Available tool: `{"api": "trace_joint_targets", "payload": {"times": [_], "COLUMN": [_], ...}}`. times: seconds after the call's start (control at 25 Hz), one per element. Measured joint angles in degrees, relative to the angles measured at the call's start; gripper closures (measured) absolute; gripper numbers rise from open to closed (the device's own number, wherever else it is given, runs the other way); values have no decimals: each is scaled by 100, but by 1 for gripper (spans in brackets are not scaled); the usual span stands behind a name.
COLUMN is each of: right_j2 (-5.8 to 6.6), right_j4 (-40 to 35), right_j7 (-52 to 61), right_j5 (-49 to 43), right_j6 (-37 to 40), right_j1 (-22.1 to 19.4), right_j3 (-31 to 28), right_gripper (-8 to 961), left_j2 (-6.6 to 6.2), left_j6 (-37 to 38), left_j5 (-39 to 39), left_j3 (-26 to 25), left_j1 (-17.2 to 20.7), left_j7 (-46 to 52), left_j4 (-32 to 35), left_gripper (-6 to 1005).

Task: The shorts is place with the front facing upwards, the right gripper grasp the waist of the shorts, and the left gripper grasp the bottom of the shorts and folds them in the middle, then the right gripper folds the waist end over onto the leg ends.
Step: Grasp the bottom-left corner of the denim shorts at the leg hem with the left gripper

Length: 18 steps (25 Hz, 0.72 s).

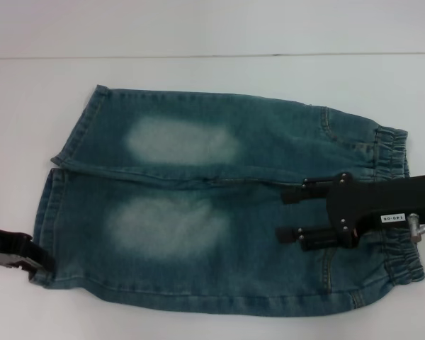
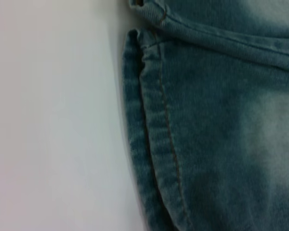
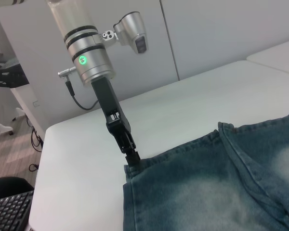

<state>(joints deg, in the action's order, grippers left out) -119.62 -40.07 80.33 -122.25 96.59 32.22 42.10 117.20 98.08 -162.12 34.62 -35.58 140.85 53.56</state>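
The shorts [image 1: 219, 205] lie flat on the white desk [image 1: 198, 71], front up, w/ two pale faded patches [image 1: 177, 142] on the legs. The waist [image 1: 397, 205] points to the desk's right edge, the leg ends [image 1: 57, 177] to the left edge. The right pincer [image 1: 287, 214] is over the shorts just inside the waist band, its two fingers [image 1: 297, 193] spread apart, holding nothing. The left pincer [image 1: 39, 263] is at the near leg's hem corner, tips touching the denim; whether it grips the hem, I cannot tell.
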Motion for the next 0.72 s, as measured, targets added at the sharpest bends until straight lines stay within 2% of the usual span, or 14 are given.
{"api": "trace_joint_targets", "payload": {"times": [0.24,0.44,0.72], "right_j2": [0,0,0], "right_j4": [0,-1,-1], "right_j7": [0,4,22], "right_j5": [0,0,-1], "right_j6": [0,0,0], "right_j1": [10,13,13], "right_j3": [0,0,0], "right_gripper": [181,180,182], "left_j2": [5,16,15], "left_j6": [17,27,7], "left_j5": [61,148,141], "left_j3": [-6,-5,-9], "left_j1": [-39,-53,-74], "left_j7": [-6,-29,-24], "left_j4": [-23,-29,-30], "left_gripper": [632,797,790]}}
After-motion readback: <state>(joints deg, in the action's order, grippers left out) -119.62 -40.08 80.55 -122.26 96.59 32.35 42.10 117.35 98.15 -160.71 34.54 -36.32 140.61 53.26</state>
